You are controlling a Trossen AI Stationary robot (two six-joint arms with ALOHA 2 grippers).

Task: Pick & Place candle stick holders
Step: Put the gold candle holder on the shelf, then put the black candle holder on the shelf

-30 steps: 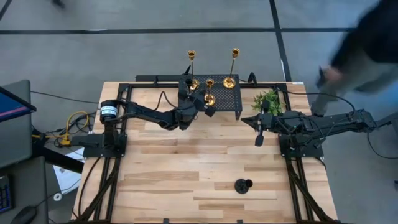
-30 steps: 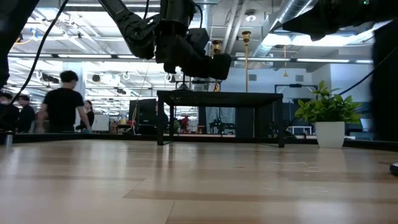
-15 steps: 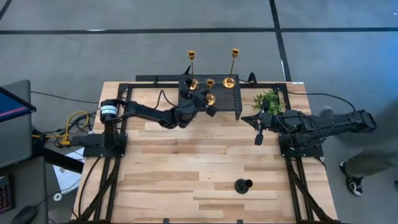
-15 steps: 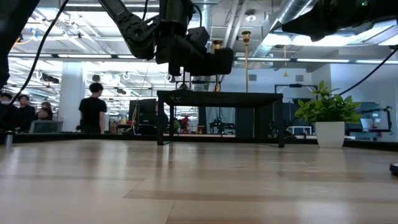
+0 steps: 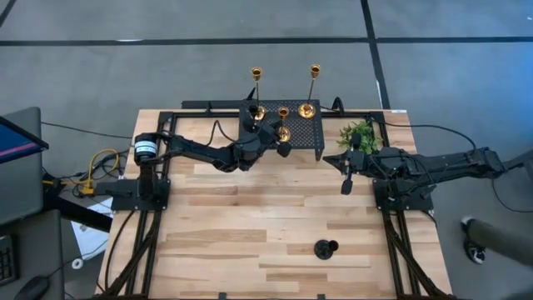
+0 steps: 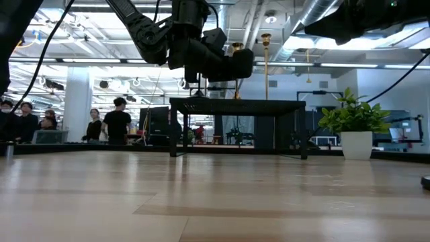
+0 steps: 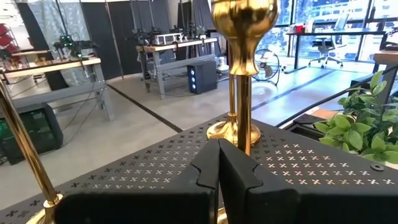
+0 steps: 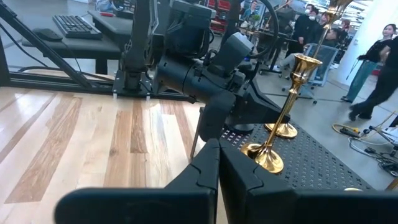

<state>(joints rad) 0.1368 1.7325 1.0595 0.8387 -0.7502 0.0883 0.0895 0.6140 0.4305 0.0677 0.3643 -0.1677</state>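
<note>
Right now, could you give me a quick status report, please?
Left hand shut, empty, over the rack. Right hand shut, waiting beside the plant. Three gold holders on the rack; one black holder near the front edge.

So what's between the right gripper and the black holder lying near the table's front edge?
Nothing: in the high view, only bare wooden table separates the shut right gripper from the black candle stick holder.

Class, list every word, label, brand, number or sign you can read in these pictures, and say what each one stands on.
None can be read.
Black mesh rack: punched cross-shaped holes, not writing.
Gold candlesticks: no marking.
Left arm's base, blue band: any print is too small to read.
Monitor at the left edge: no text legible.
Room behind the table, low view: no readable sign.
</note>
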